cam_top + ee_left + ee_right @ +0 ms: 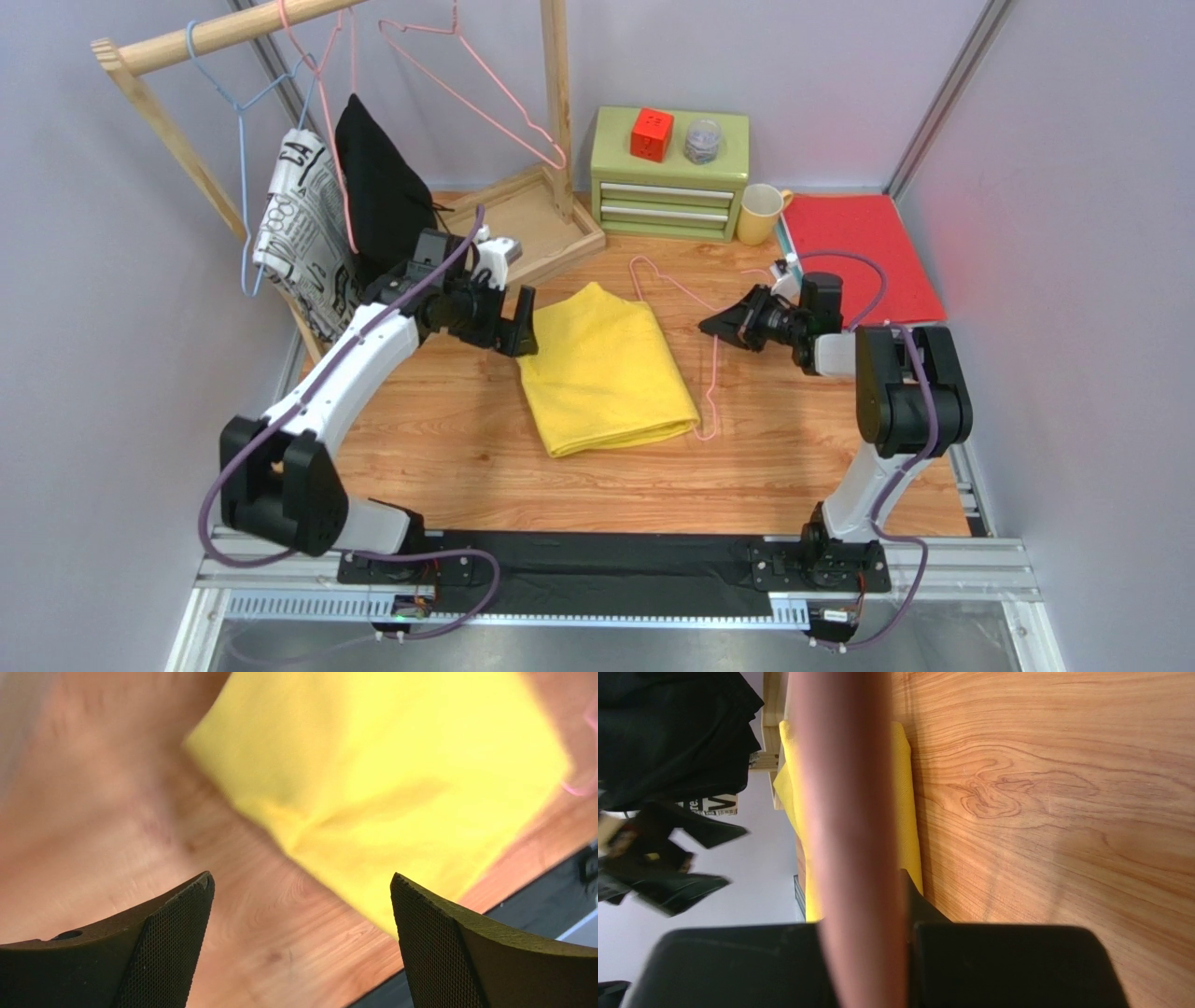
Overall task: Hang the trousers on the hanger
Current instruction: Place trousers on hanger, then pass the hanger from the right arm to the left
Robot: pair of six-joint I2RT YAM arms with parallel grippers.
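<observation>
The wooden table (786,448) carries the yellow trousers (606,371), folded at its centre. The left arm reaches forward, its left gripper (300,903) poised by the cloth's far-left corner, jaws wide apart and empty. The right arm bends inward, its right gripper (727,326) clamped on the pink hanger (847,812), which lies just beside the trousers' right edge.

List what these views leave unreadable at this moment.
Left wrist: trousers motion-blurred; waistband and legs indistinguishable.
Right wrist: hanger is a blurred bar against the lens, hiding where the right end effector pinches it.
Top external: the hanger's side nearest the trousers is unseen; whether under the cloth, unclear.
</observation>
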